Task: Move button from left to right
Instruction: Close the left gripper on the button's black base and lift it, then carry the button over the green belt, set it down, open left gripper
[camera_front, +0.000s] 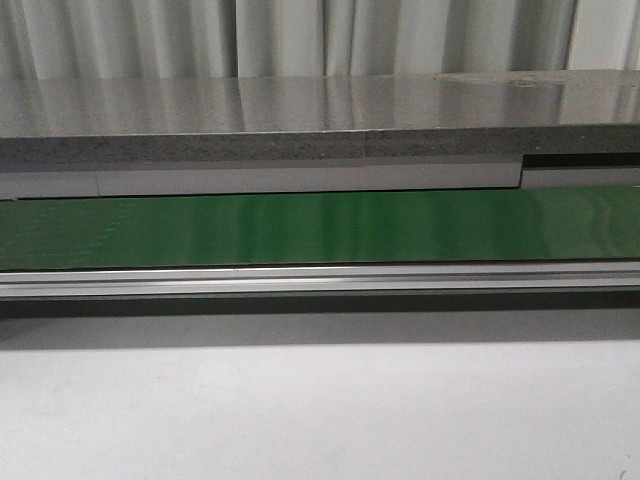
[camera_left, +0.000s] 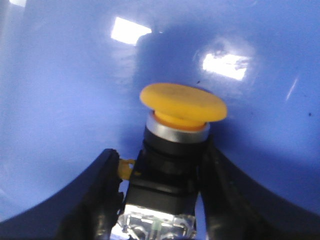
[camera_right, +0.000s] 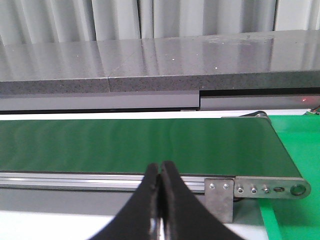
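Left wrist view: button (camera_left: 177, 145) caught between the two dark fingers (camera_left: 97, 200) of the left gripper (camera_left: 160, 210), jaws narrowed onto the black switch body on both sides, yellow-orange mushroom cap pointing away from the wrist and left uncovered. Grip on the boxy body probably chosen because flat sides give a surer hold than the rounded cap. Glossy blue surface (camera_left: 60, 90) filling everything behind the button, curved like the inside of a bin or bowl; whether the button rests on it or hangs just above, cannot tell.

Right wrist view: right gripper (camera_right: 160, 200) pressed fully together, fingertips touching, nothing between them, parked over the near edge of the green conveyor belt (camera_right: 125, 145), likely just waiting. Metal end bracket (camera_right: 255, 187) and a bright green patch (camera_right: 295, 150) off to the right, grey stone-like counter (camera_right: 150, 60) and pale curtain (camera_right: 75, 20) on the far side.

Front view: belt, counter, curtain and bare white table (camera_front: 320, 410) only; neither arm nor button visible, nothing seen barring a path to the right
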